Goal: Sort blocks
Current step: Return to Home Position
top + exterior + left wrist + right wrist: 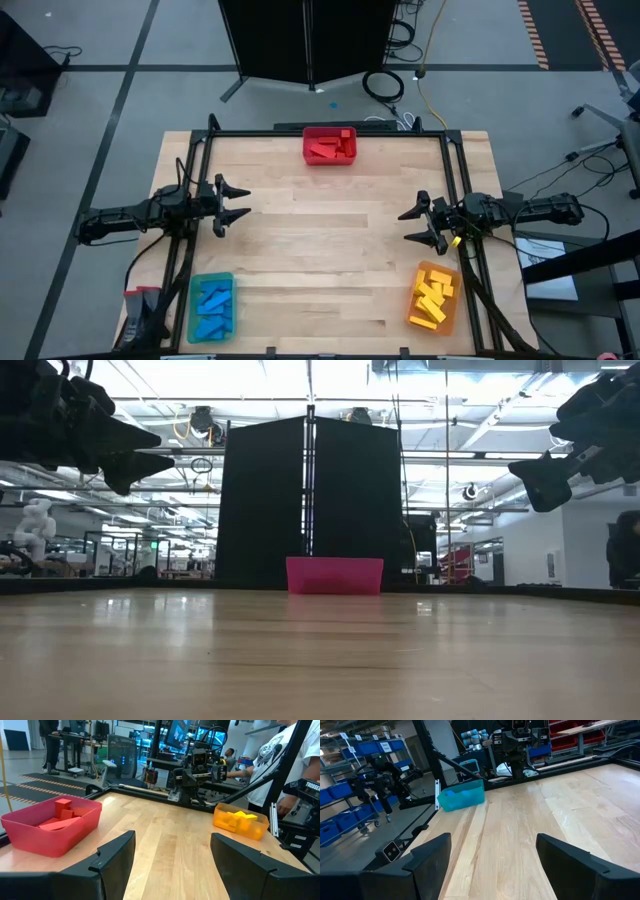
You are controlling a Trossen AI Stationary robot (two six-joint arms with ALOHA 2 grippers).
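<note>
— Red blocks sit in the red bin, blue blocks in the teal bin, yellow blocks in the orange bin; none loose overhead.
— Table-level?
— Bare table but for the red bin. Wrist views: left gripper, right gripper, both spread, empty. Sorting looks done.

Behind your table stood a black partition on grey floor crossed by dark tape lines; you had bright ceiling lights overhead and shelves of blue crates alongside.
</note>
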